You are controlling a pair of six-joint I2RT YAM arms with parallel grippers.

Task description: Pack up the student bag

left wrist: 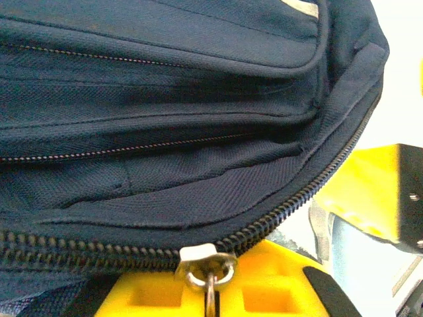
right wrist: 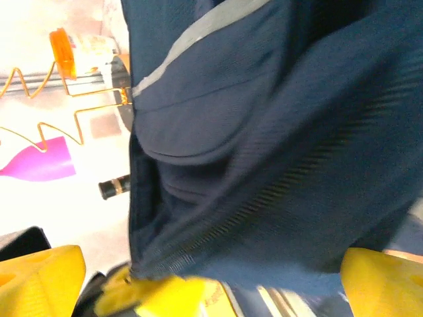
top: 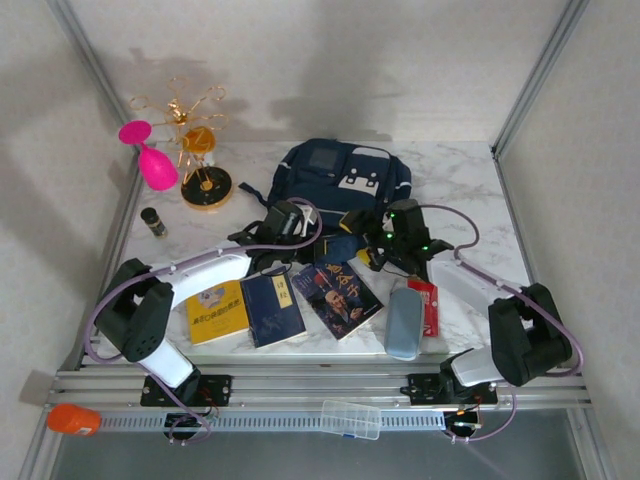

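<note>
So the big navy blue fabric backpack [top: 340, 175] is sitting at the back middle of the white marble table [top: 470, 185], and this is looking like the unzipping stage. The left gripper [left wrist: 209, 297] is keeping its jaws together, seemingly pinching the small metal zipper pull [left wrist: 210, 272]. The right gripper [right wrist: 211, 287] is hovering against the fabric with jaws wide apart, holding nothing. Next I'm guessing the right is bracing the bag while the left is dragging the pull along. The right wrist view is blurring, so I can't tell how far the zip is open.
</note>
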